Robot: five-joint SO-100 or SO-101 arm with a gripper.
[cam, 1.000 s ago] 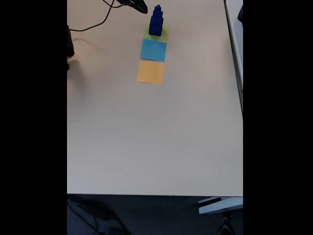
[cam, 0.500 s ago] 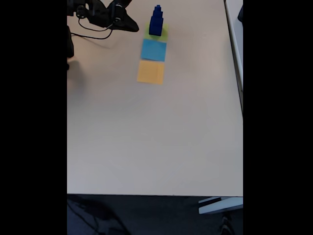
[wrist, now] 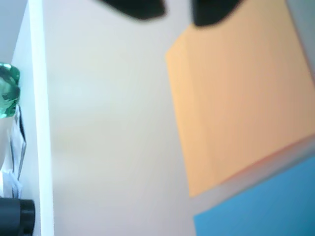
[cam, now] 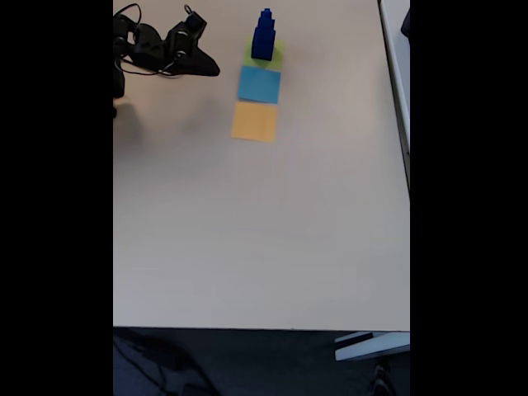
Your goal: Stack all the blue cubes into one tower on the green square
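The blue cubes [cam: 264, 35] stand as one tower on the green square [cam: 266, 54]. My fingers [cam: 210, 70] hang beside it, empty; spread or pressed together, I cannot tell. A careless swing of my arm could topple the tower.

Blurred dark jaws sit above an orange square [wrist: 241, 93] beside a light-blue square [wrist: 266, 206].

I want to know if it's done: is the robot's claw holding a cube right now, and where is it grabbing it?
Nothing is held. The gripper is off to the left of the tower of blue cubes, which stands alone on the green square.
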